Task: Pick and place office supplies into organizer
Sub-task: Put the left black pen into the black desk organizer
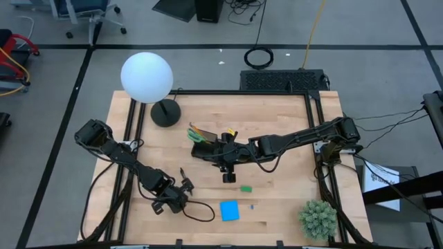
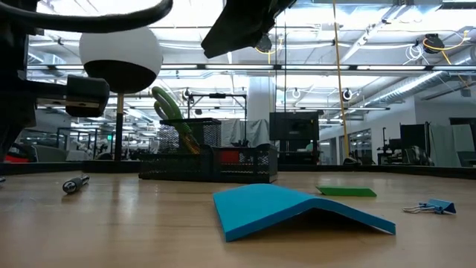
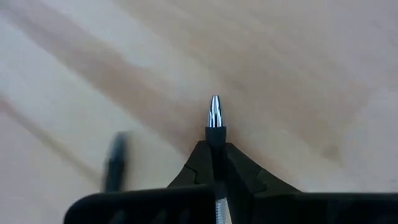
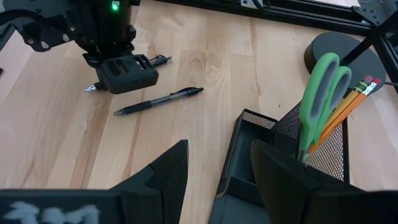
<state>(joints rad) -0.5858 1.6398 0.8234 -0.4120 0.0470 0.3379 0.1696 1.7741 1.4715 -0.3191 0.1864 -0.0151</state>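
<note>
While left claw grips pen, barrel hidden

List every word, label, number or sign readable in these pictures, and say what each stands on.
None can be read.
White marks on the right gripper housing, in its own wrist view: too blurred to read.
Print on the white sheet beside the table, in the high view: too small to read.

Globe lamp, potted plant
</note>
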